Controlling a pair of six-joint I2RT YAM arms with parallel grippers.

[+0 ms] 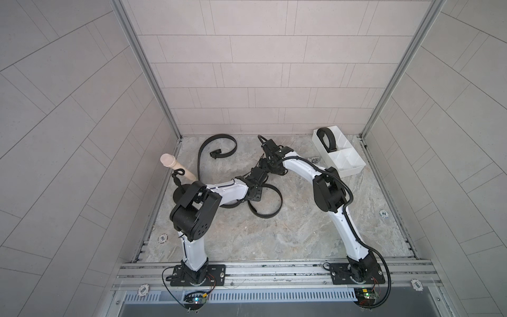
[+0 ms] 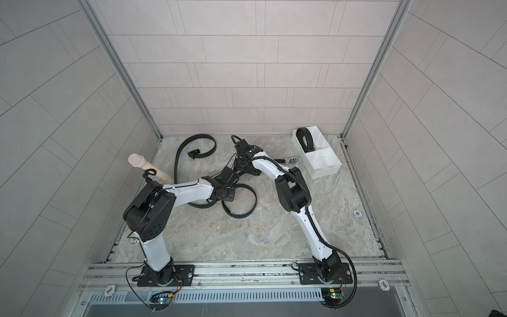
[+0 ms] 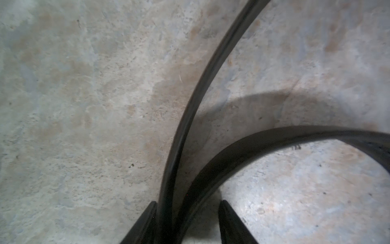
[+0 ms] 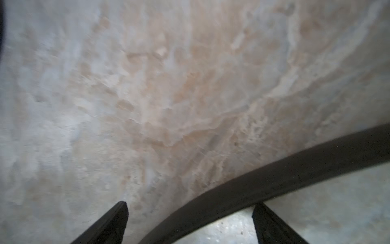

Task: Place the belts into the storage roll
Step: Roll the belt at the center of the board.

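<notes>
In both top views the white tray sits right of centre on the marbled tabletop. A coiled belt stands on edge in the tray's uppermost compartment. A curled belt lies loose left of centre, near the tabletop's upper edge. A looped belt lies at mid-frame, partly under the left arm.

In its wrist view the left hand is partly open and straddles two belt strands. One finger touches a strand and the other stands clear. The right hand is spread wide, and a belt length crosses between its fingers ungripped. Which belt these views show I cannot tell. A beige peg stands at the left of the frame.
</notes>
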